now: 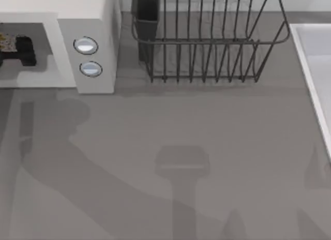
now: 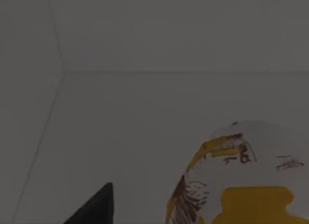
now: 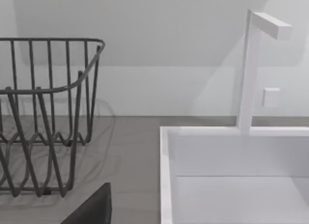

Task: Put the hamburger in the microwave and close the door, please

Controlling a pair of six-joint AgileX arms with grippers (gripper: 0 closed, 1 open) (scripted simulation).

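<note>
- Top view: the microwave (image 1: 93,23) sits at the upper left of the frame, its grey cavity facing out, with two round knobs (image 1: 86,45) stacked on the front panel.
- My left claw (image 1: 19,50) is reached into that cavity at the far left edge, dark against the grey floor, with a bit of the printed wrapper right at its tip.
- Left wrist view: the hamburger (image 2: 241,180) is at the lower right of the frame, sitting on the cavity floor, cavity walls all around. One dark fingertip (image 2: 96,207) pokes in at the bottom. Can't tell if the claw is clamped or apart, honestly.
- The dark wire dish rack (image 1: 207,38) stands top centre on the tabletop (image 1: 181,147), just right of the microwave.
- Right wrist view: rack on the left, white sink (image 3: 231,175) with its faucet (image 3: 251,74) on the right.
</note>
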